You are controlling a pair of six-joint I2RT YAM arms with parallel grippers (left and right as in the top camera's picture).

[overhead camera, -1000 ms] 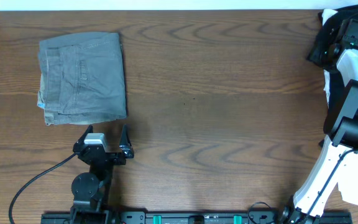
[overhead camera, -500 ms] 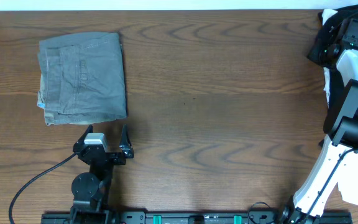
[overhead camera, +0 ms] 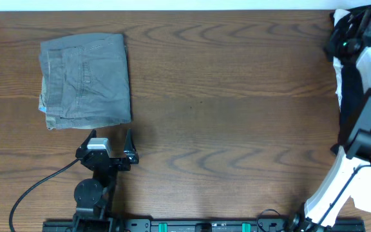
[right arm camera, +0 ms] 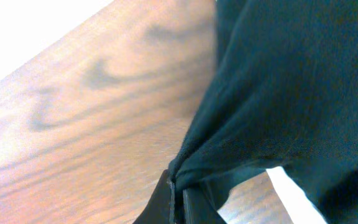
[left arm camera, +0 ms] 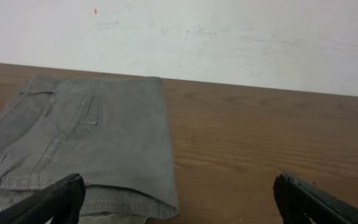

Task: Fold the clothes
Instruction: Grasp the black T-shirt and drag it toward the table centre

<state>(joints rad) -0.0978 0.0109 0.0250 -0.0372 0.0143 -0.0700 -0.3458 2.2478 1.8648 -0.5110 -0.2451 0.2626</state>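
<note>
Wood table (right arm camera: 73,118); right claw (right arm camera: 178,189) pinches black T-shirt (right arm camera: 278,81).

The left arm (overhead camera: 94,177) is black with a looping cable (overhead camera: 47,175); the right arm (overhead camera: 332,187) is white-shelled, black-jointed, seemingly green-lit.

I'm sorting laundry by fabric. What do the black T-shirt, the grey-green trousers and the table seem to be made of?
The black T-shirt looks like thin, soft knit, probably cotton jersey, matte: it gathers into fine creases where pinched. The trousers look like sturdier woven cloth, perhaps cotton twill: stitched seams, firm flat folds. The table shows smooth brown wood grain; solid or laminate, unclear.
</note>
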